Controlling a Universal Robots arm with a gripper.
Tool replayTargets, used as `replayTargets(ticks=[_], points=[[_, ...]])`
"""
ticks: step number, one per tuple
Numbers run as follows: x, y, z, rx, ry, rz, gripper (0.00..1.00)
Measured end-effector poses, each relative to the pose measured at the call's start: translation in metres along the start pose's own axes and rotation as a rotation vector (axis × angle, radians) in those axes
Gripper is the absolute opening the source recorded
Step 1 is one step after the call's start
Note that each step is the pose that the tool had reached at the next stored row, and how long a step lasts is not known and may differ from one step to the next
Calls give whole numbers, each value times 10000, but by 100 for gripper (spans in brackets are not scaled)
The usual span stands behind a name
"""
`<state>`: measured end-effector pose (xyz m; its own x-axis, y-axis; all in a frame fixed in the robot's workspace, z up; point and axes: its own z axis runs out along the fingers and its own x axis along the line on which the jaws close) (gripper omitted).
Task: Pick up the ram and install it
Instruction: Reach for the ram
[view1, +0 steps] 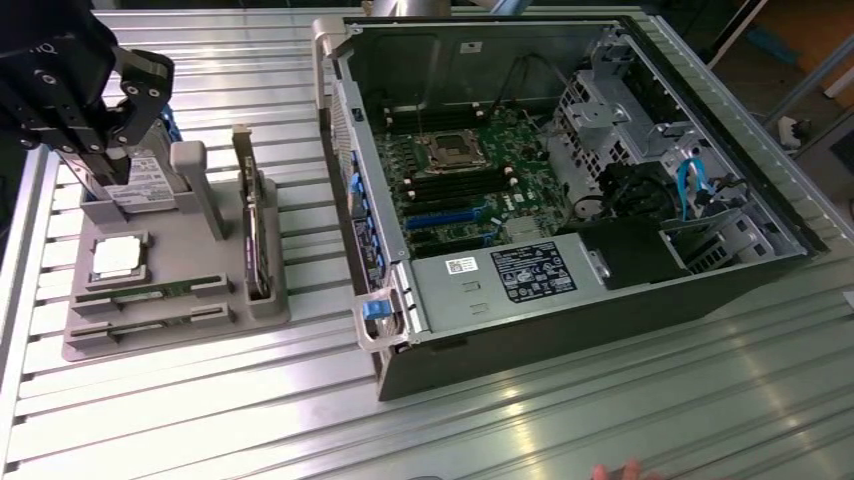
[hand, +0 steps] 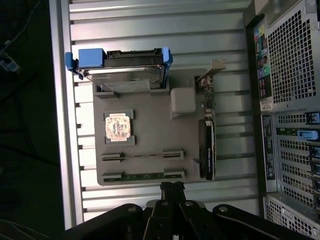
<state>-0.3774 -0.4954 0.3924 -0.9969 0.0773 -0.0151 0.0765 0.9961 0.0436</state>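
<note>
Ram stick (hand: 142, 176) lying edge-up in the end slot of a grey plastic tray (view1: 174, 335).
Black gripper (view1: 107, 175) (hand: 172, 186) hovering above the tray, jaws pressed together, holding nothing; tray sitting on a ribbed aluminium table (view1: 601, 420) beside an open computer case (view1: 561, 340), its green board showing; stick being long, thin, green, carrying dark chips.

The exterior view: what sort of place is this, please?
Probably a robotics lab bench for computer assembly: an open computer case lies on a ribbed metal table, beside a grey holder of parts, with a robot gripper above it.
</note>
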Motion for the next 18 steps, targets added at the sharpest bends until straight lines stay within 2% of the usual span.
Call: replayTargets(ticks=[4,8,16,18], points=[[2,0,9,9,126,6,11],[4,-1,13,15,194,9,11],[4,-1,16,17,214,9,11],[4,-1,20,17,236,10,11]])
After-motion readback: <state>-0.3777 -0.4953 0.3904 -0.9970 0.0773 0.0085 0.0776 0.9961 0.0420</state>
